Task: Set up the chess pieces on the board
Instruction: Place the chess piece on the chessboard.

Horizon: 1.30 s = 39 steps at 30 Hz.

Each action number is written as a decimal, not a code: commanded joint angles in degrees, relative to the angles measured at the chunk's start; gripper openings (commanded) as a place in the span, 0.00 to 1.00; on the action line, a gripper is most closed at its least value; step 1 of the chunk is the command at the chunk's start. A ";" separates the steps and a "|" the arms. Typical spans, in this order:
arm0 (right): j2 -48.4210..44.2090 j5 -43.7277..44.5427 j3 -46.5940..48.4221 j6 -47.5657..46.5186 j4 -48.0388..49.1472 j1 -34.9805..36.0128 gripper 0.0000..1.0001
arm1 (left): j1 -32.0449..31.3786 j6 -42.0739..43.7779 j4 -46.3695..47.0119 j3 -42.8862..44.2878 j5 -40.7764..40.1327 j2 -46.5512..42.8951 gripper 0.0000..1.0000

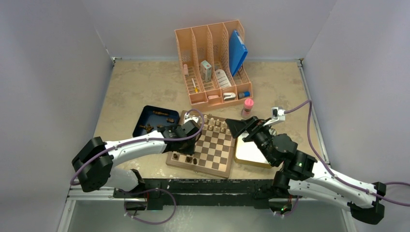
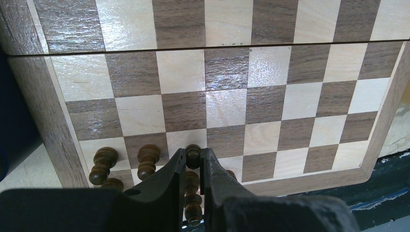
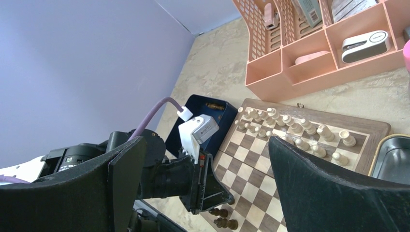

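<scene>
The board (image 1: 217, 150) lies between the arms, with pale pieces lined up along its far edge. Dark brown chess pieces (image 1: 188, 159) stand in its near left corner. In the left wrist view three of them (image 2: 147, 162) stand left of my fingers. My left gripper (image 1: 189, 144) points down at that corner and is shut on one dark piece (image 2: 193, 155), whose head shows between the fingertips. Another dark piece (image 2: 193, 195) shows through the gap behind it. My right gripper (image 1: 238, 128) hangs wide open over the board's right side, holding nothing.
A dark blue tray (image 1: 143, 116) left of the board holds more dark pieces (image 1: 158, 113). A shiny metal tin (image 1: 251, 153) lies right of the board under my right arm. At the back stand an orange desk organiser (image 1: 212, 58) and a pink bottle (image 1: 248, 106).
</scene>
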 commanded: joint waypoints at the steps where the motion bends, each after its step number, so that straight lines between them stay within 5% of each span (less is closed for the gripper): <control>1: -0.41 0.83 -0.35 0.17 2.76 0.17 0.98 | -0.40 0.81 1.02 1.28 -0.94 0.71 0.12; 39: 3.32 -1.02 0.09 -1.71 3.92 0.17 0.98 | -1.38 2.13 -2.98 8.44 -3.29 3.54 0.26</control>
